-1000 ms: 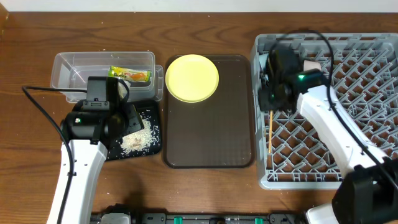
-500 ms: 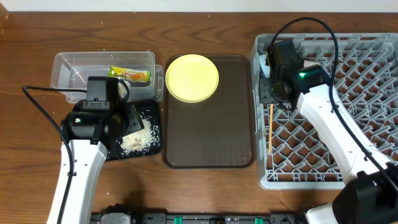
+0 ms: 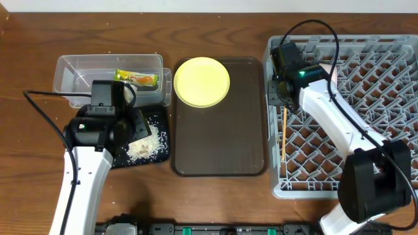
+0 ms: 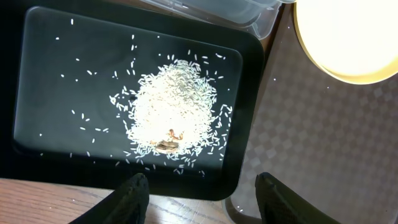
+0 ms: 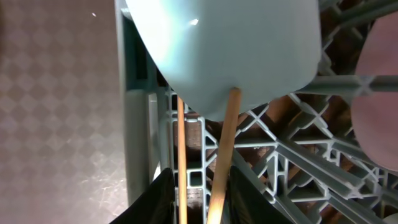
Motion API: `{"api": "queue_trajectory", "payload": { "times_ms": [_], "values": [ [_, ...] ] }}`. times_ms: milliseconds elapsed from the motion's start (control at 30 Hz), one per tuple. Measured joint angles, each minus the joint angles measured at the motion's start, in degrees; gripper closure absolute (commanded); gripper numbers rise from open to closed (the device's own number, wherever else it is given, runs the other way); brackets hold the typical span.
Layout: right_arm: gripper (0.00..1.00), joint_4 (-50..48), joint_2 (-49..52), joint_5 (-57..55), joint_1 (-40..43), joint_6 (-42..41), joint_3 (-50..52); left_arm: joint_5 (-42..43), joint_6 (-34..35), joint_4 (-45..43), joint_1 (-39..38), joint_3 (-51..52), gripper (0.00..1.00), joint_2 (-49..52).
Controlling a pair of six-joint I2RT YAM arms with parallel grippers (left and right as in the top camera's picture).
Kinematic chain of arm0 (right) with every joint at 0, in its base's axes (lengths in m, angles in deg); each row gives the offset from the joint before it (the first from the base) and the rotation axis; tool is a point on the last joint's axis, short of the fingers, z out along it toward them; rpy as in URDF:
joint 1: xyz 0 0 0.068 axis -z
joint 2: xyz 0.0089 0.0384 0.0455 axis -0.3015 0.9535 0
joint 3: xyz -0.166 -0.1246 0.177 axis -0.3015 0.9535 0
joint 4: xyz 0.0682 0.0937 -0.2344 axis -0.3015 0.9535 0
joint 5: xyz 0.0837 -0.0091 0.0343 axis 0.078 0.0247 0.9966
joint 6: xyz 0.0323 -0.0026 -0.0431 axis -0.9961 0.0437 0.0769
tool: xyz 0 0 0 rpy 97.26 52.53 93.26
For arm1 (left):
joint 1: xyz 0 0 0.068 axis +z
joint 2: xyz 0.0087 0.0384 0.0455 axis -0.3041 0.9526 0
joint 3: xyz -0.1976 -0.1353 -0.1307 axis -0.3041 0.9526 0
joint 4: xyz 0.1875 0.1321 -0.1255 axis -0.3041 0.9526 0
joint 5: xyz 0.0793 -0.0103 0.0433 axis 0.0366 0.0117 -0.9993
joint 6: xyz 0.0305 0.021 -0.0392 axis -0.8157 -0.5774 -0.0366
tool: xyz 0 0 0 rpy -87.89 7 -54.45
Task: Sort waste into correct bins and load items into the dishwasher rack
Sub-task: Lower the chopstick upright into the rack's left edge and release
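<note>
My right gripper (image 3: pixel 279 98) (image 5: pixel 202 199) hangs over the left edge of the grey dishwasher rack (image 3: pixel 385 140), slightly open, its fingers either side of two wooden chopsticks (image 3: pixel 283 137) (image 5: pixel 220 158) that lie in the rack. A light blue bowl (image 5: pixel 230 50) stands just beyond them. The yellow plate (image 3: pixel 201 81) lies on the brown tray (image 3: pixel 222 143). My left gripper (image 3: pixel 134 127) (image 4: pixel 202 196) is open and empty above the black tray (image 4: pixel 37 130), which holds a rice pile (image 4: pixel 174 112). The green-and-orange wrapper (image 3: pixel 137 78) lies in the clear tub (image 3: pixel 78 72). The tissue is partly in view beside it.
Pale pinkish round dishes (image 5: pixel 376 124) stand in the rack to the right of the blue bowl. The black tray's corner and the brown tray's edge (image 4: pixel 298 143) sit close together below my left fingers. Bare wooden table (image 3: pixel 26 163) surrounds everything.
My right gripper has moved back and left along the rack's edge, while the chopsticks stayed lying in the rack. The left arm has not moved.
</note>
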Motion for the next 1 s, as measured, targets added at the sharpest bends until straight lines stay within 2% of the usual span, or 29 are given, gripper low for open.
{"api": "queue_trajectory", "payload": {
  "times_ms": [267, 467, 800, 1000],
  "values": [
    [0.83, 0.1, 1.5, -0.4, 0.0, -0.2, 0.0, 0.0, 0.0, 0.0, 0.0, 0.0, 0.42, 0.0],
    [0.99, 0.9, 1.5, -0.5, 0.0, -0.4, 0.0, 0.0, 0.0, 0.0, 0.0, 0.0, 0.42, 0.0],
    [0.99, 2.3, 1.3, 0.6, 0.1, -0.9, 0.0, 0.0, 0.0, 0.0, 0.0, 0.0, 0.42, 0.0],
    [0.99, 6.4, -1.6, 4.9, 3.1, -0.9, 0.0, 0.0, 0.0, 0.0, 0.0, 0.0, 0.42, 0.0]
  ]
}}
